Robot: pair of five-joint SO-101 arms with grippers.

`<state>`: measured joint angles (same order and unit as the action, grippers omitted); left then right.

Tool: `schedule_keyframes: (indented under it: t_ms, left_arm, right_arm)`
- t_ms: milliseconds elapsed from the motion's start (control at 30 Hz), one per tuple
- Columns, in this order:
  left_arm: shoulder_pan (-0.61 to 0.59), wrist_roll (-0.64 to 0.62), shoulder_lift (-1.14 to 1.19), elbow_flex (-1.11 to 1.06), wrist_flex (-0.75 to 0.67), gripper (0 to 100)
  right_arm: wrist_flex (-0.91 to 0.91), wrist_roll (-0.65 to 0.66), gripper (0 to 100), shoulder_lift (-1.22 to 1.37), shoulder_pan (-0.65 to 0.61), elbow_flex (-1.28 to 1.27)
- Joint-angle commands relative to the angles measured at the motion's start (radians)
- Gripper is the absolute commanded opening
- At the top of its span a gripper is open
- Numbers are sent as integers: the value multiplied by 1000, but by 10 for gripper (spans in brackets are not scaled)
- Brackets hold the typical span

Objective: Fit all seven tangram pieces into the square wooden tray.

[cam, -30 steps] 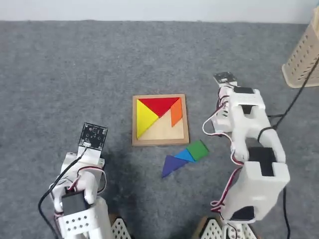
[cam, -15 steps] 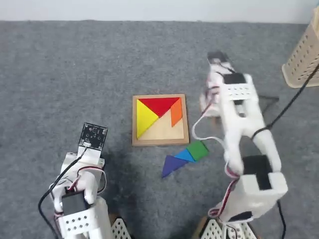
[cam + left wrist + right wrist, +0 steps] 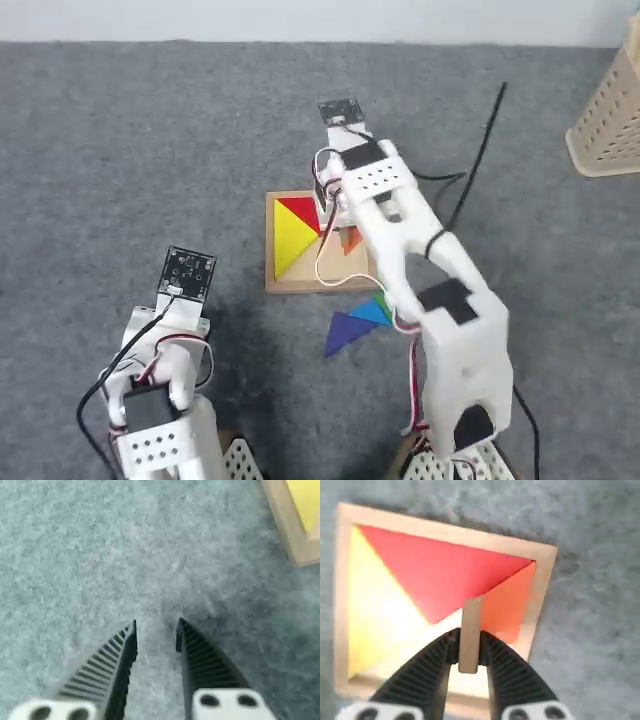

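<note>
The square wooden tray (image 3: 271,262) lies mid-table with a red triangle (image 3: 300,212), a yellow triangle (image 3: 290,245) and an orange piece (image 3: 351,241) inside it. My right gripper (image 3: 469,641) hangs over the tray's middle, shut on a small tan wooden piece (image 3: 469,630) held on edge. Below it I see the red triangle (image 3: 445,572), yellow triangle (image 3: 380,605), orange piece (image 3: 507,607) and tray rim (image 3: 546,582). A blue piece (image 3: 372,312) and purple triangle (image 3: 345,331) lie on the carpet in front of the tray. My left gripper (image 3: 155,630) is open over bare carpet, near a tray corner (image 3: 292,540).
Grey carpet covers the table. A slatted beige basket (image 3: 610,115) stands at the far right edge. The left arm (image 3: 160,395) sits folded at the near left. The right arm's body (image 3: 440,310) stretches over the carpet right of the loose pieces.
The right arm has swung left from beside the tray's right side to over the tray, now covering the green piece and part of the orange one. The left arm has not moved.
</note>
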<state>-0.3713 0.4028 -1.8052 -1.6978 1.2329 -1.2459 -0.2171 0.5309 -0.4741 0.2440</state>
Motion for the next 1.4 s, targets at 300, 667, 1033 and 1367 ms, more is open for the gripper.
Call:
schedule_keyframes:
  t_ms: [300, 667, 1033, 1367]
  left_arm:
    - [-2, -8, -23, 13, 3, 121]
    - [-2, -8, -23, 13, 3, 121]
    - [-2, -8, -23, 13, 3, 121]
    - [-2, -8, -23, 13, 3, 121]
  right_arm:
    - [-8, -34, 156, 22, -13, 101]
    - [-137, -32, 149, 28, -67, 232]
    - [-127, -32, 149, 79, -110, 233]
    - [-160, -32, 72, -5, -79, 227]
